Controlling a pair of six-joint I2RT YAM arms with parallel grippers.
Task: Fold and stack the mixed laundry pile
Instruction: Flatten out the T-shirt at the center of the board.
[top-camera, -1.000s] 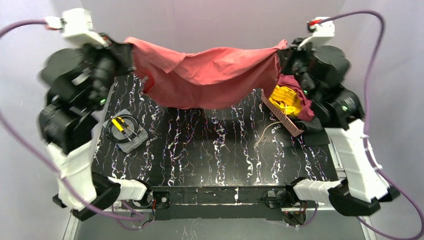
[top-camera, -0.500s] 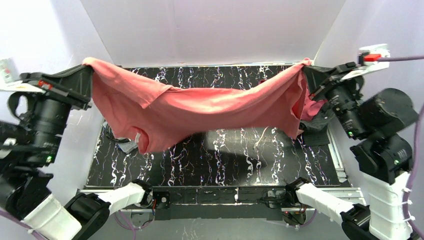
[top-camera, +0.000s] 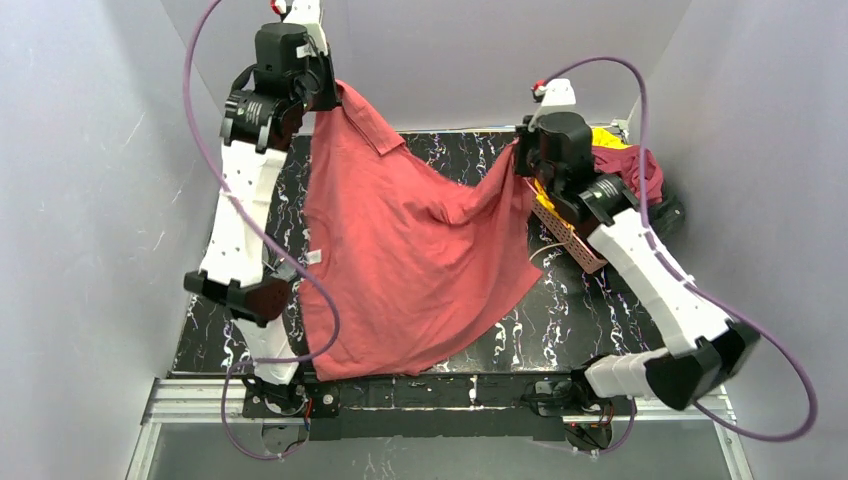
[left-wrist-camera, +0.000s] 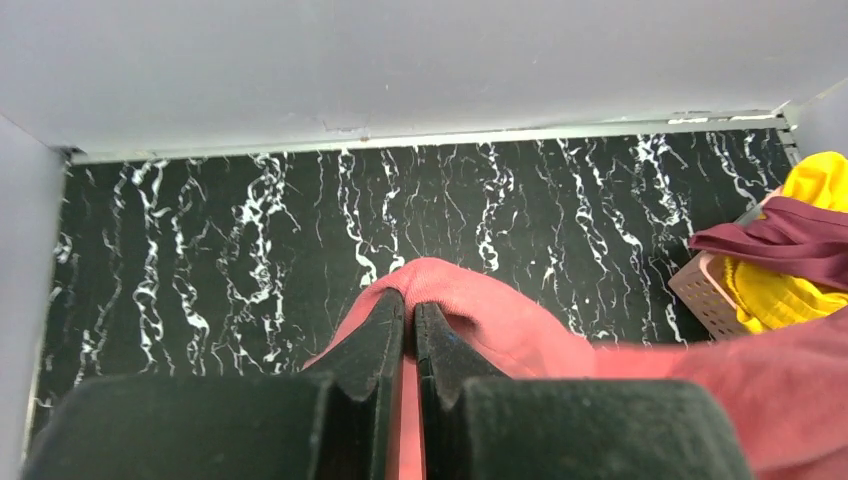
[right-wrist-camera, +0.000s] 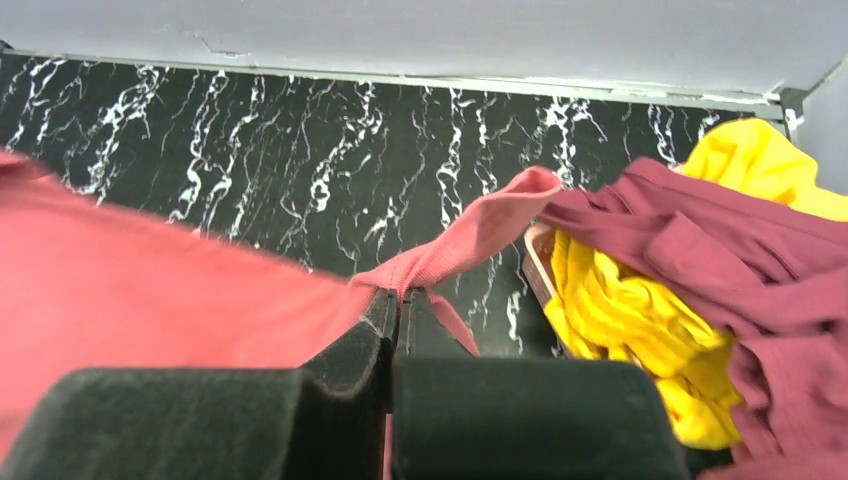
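The salmon-red shirt (top-camera: 410, 260) hangs spread over the black marbled table (top-camera: 590, 320), its lower hem near the front edge. My left gripper (top-camera: 330, 88) is shut on its top left corner, high at the back; the pinched cloth (left-wrist-camera: 470, 305) shows between the jaws (left-wrist-camera: 409, 312). My right gripper (top-camera: 520, 160) is shut on the top right corner (right-wrist-camera: 470, 240), lower than the left. The dark maroon garment (top-camera: 630, 165) and bright yellow garment (top-camera: 605, 137) lie heaped at the back right, also in the right wrist view (right-wrist-camera: 720, 260) (right-wrist-camera: 620, 320). A charcoal-black garment (top-camera: 668, 212) lies under them.
A pink lattice basket (top-camera: 565, 235) holds part of the heap at the right; its corner shows in the left wrist view (left-wrist-camera: 705, 295). A thin cream cord (top-camera: 540, 250) lies near it. White walls close the back and sides.
Both arms sank from a wide, camera-near spread and drew closer together. The shirt went from a horizontal stretch to hanging down over the table, left corner higher than the right.
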